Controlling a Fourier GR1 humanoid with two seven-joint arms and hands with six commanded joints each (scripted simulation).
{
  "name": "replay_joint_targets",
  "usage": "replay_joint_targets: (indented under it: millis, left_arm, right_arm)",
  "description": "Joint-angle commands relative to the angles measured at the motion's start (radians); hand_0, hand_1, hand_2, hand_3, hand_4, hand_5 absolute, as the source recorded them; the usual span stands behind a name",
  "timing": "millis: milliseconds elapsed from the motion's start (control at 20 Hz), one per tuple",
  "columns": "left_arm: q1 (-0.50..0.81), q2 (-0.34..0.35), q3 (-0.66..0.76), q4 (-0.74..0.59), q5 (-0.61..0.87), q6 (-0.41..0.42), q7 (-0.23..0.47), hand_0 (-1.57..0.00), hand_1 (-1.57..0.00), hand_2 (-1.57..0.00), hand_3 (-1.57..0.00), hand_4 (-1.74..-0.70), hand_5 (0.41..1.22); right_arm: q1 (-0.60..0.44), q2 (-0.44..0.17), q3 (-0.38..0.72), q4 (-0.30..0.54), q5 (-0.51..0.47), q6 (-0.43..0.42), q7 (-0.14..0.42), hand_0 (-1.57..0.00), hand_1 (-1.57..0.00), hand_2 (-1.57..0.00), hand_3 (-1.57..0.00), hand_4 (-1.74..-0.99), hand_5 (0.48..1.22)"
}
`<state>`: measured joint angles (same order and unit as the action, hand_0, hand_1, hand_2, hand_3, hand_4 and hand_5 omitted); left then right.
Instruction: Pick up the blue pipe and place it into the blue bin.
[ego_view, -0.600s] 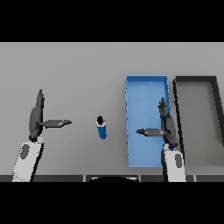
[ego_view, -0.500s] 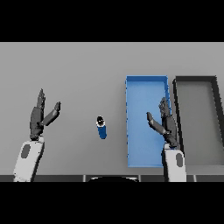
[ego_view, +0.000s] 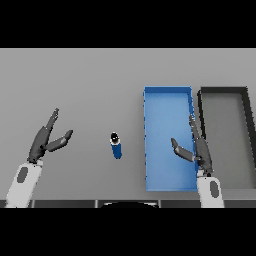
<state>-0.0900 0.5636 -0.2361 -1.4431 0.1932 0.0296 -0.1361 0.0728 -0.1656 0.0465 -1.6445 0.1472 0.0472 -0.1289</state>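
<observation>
The blue pipe (ego_view: 116, 146) lies on the grey table (ego_view: 90, 85) near the centre of the view, its dark-capped end pointing toward 12 o'clock and its blue body toward 6 o'clock. Nothing touches it. The blue bin (ego_view: 168, 95) sits at 3 o'clock from the pipe, apart from it, its long sides running from 12 to 6 o'clock; its floor shows plain blue, apart from where the right hand covers it. A dark grey bin (ego_view: 223, 91) of like shape stands just beside the blue one, further toward 3 o'clock. The left hand (ego_view: 44, 140) shows at 9 o'clock from the pipe, well apart from it, fingers straight and pointing toward 1 o'clock, thumb spread out toward the pipe: wide, holding nothing. The right hand (ego_view: 197, 149) shows over the near right part of the blue bin, at 3 o'clock from the pipe, fingers straight and pointing toward 12 o'clock along the bin's right wall, thumb spread out toward 10 o'clock: likewise wide, holding nothing. Whether either hand is raised above the surface or resting on it cannot be told from this view.
</observation>
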Motion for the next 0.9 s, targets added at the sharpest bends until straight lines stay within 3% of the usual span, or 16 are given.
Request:
replay_joint_targets:
  millis: [0, 300, 450, 650, 850]
  left_arm:
    - [0.004, 0.002, -0.004, -0.008, 0.006, -0.012, -0.003, 0.0, 0.0, 0.0, 0.0, -0.96, 0.594]
    - [0.055, 0.073, -0.064, -0.099, 0.032, -0.164, -0.025, 0.0, 0.0, 0.0, 0.0, -1.03, 0.549]
    - [0.068, 0.052, -0.138, -0.155, 0.025, -0.209, 0.032, 0.0, 0.0, 0.0, 0.0, -1.1, 0.51]
    - [0.057, 0.011, -0.217, -0.189, -0.031, -0.209, 0.11, 0.0, 0.0, 0.0, 0.0, -1.14, 0.464]
    - [0.029, -0.072, -0.274, -0.148, -0.076, -0.205, 0.109, 0.0, 0.0, 0.0, 0.0, -1.15, 0.451]
  right_arm:
    - [0.01, 0.008, 0.006, -0.016, 0.001, -0.003, -0.009, 0.0, 0.0, 0.0, 0.0, -1.206, 0.625]
    - [-0.002, -0.014, 0.001, -0.014, 0.001, 0.008, 0.008, 0.0, 0.0, 0.0, 0.0, -1.179, 0.616]
    - [-0.008, -0.016, 0.005, -0.026, 0.005, 0.007, 0.024, 0.0, 0.0, 0.0, 0.0, -1.173, 0.616]
    - [0.002, -0.017, 0.002, -0.033, 0.0, 0.01, 0.032, 0.0, 0.0, 0.0, 0.0, -1.189, 0.619]
    - [-0.004, -0.006, 0.005, -0.027, -0.003, 0.011, 0.036, 0.0, 0.0, 0.0, 0.0, -1.213, 0.625]
